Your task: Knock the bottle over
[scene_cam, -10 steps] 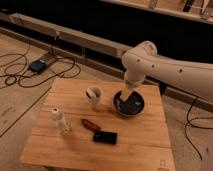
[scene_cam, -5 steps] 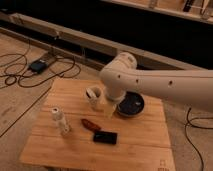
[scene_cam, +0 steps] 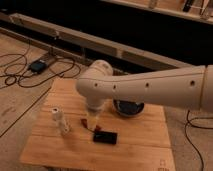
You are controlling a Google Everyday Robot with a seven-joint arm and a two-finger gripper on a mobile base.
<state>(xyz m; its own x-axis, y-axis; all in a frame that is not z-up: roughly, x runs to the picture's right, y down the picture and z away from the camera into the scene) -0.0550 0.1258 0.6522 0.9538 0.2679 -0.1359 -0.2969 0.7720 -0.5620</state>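
Slim whitish bottle (scene_cam: pixel 60 120) standing, hand (scene_cam: pixel 92 120) near it

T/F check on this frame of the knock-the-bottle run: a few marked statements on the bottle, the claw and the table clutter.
1. The bottle stands upright on the table. True.
2. The claw touches the bottle. False: it hangs over the table's middle, with bare wood between it and the bottle.
3. A flat black thing lies on the table, nearer the camera than the claw. True.
4. The bottle sits inside the dark bowl. False: the bottle stands on the wood, and the bowl is apart from it, beyond the arm.
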